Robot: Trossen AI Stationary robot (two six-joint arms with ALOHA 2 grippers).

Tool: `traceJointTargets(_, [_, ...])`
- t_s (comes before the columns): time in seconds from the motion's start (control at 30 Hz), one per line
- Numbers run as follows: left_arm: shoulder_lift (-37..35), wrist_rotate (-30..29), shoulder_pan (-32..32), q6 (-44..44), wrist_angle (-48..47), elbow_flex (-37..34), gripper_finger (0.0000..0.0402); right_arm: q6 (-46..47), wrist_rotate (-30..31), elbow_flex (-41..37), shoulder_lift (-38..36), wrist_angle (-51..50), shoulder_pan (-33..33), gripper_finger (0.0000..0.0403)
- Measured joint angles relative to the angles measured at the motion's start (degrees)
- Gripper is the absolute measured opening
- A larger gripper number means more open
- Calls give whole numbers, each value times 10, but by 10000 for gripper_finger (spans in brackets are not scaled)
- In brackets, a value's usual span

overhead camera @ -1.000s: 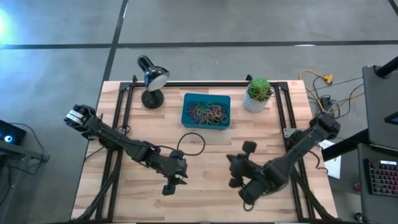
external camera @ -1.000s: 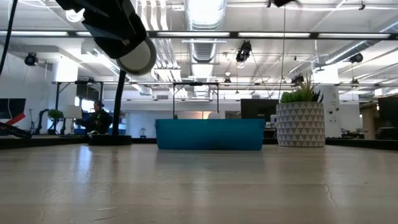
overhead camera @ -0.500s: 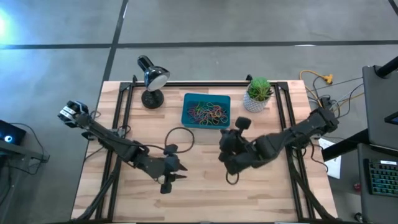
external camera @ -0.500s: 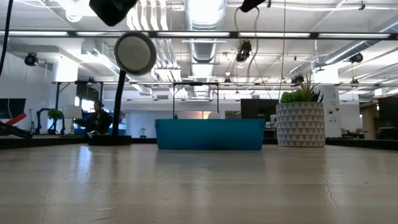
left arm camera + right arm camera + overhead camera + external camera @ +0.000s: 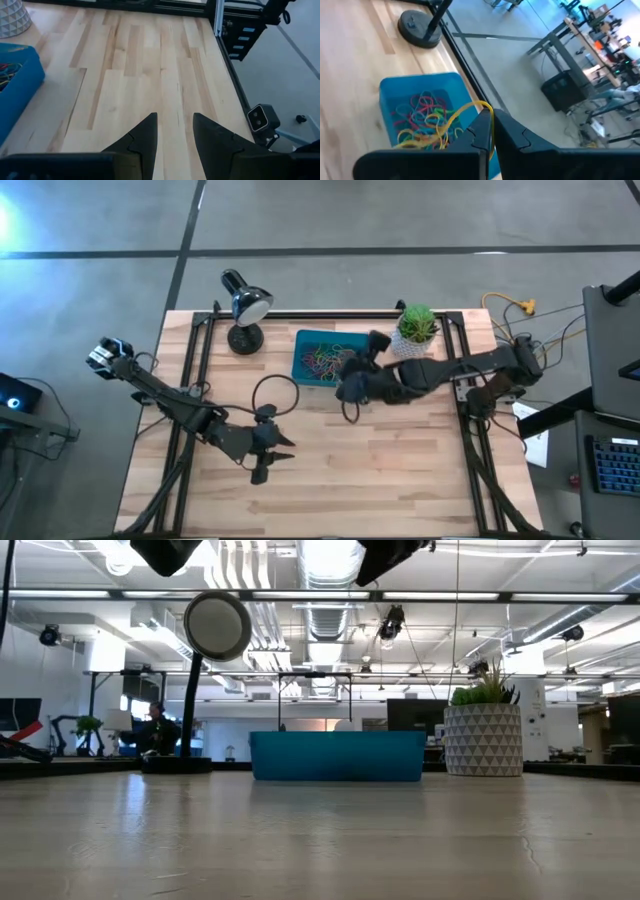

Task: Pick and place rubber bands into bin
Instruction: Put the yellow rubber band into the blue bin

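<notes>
High view: right tool (image 5: 345,388) now beside bin (image 5: 303,343)

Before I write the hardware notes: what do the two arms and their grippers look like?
Both arms are dark and jointed, each trailing a looping black cable. The left gripper ends in two black, pointed, wedge-shaped jaws; the right gripper has the same black tapered pair. No markings visible on either.

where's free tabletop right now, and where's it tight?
Free: the wood in front of the bin between the two arms, and the near right corner. Tight: the back edge, where lamp, bin and plant pot line up, with the right gripper at the bin's front edge.
</notes>
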Motion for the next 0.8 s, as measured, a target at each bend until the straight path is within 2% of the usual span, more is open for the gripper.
traceJointTargets(0.47, [0,1,0,10,-6,-7,109,-57,-108,-6,-1,101,-112,8])
traceJointTargets(0.8, [0,1,1,27,-5,-7,109,-54,-144,-85,-1,189,-152,8])
